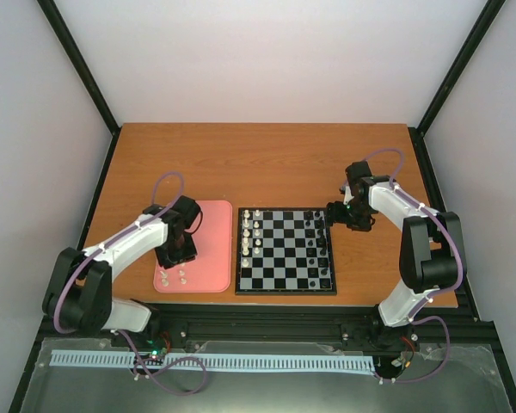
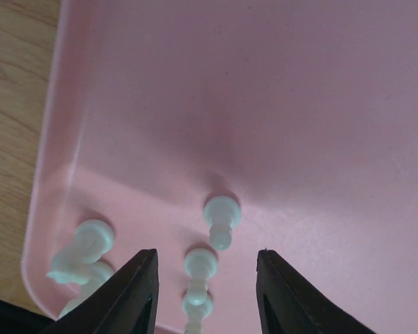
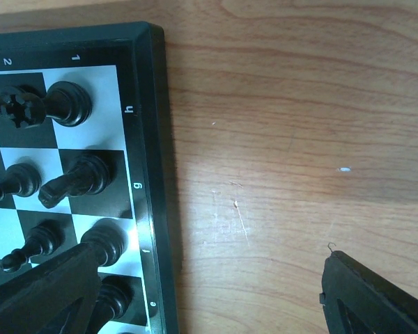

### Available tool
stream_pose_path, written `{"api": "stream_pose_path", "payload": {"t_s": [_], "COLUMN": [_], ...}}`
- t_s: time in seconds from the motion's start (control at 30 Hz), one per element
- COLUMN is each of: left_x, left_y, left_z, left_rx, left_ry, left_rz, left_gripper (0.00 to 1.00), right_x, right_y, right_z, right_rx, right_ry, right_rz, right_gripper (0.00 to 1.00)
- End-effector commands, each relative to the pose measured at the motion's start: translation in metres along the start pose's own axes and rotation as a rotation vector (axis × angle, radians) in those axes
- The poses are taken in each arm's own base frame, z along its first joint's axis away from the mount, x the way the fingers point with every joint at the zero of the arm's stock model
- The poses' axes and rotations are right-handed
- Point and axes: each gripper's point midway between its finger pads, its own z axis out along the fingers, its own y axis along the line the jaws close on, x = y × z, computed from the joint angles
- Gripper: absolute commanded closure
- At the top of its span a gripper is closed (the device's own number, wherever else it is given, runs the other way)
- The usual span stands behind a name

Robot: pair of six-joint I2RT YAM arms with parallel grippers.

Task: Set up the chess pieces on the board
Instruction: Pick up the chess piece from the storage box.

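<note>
The board (image 1: 285, 291) lies at the table's middle. Several white chess pieces (image 1: 250, 232) stand in its two left columns, and small black figures (image 1: 320, 249) stand along its right side. Several more white pieces (image 1: 174, 277) lie at the near end of the pink tray (image 1: 213, 232). My left gripper (image 1: 177, 255) hangs open low over them. In the left wrist view (image 2: 205, 263) a white pawn (image 2: 200, 266) lies between the fingers, untouched, with another pawn (image 2: 221, 218) just beyond and a knight (image 2: 82, 252) at the left. My right gripper (image 1: 351, 216) is open and empty at the board's right edge (image 3: 150, 139).
The right wrist view shows my right gripper (image 3: 209, 282) spread wide over bare wood (image 3: 279, 139), its left finger (image 3: 49, 289) above the black pieces (image 3: 68, 104). The tray's left rim (image 2: 49, 174) borders the wooden table. Black frame posts edge the table.
</note>
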Motion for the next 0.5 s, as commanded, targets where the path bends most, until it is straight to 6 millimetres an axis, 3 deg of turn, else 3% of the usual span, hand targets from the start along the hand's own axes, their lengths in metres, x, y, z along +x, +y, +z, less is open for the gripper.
{"api": "stream_pose_path", "payload": {"t_s": [0.0, 0.47], "left_x": [-0.004, -0.008], "left_y": [-0.01, -0.009], "left_z": [0.006, 0.016], "left_rx": [0.033, 0.013], "left_ry": [0.007, 0.017], "left_rz": [0.005, 0.01], "left_gripper": [0.59, 0.66], "right_x": [-0.003, -0.005], "right_y": [0.002, 0.001], "right_z": [-0.004, -0.001], "right_rx": [0.006, 0.013], "right_ry": [-0.014, -0.006], "right_rz": [-0.013, -0.013], "right_gripper": [0.0, 0.0]}}
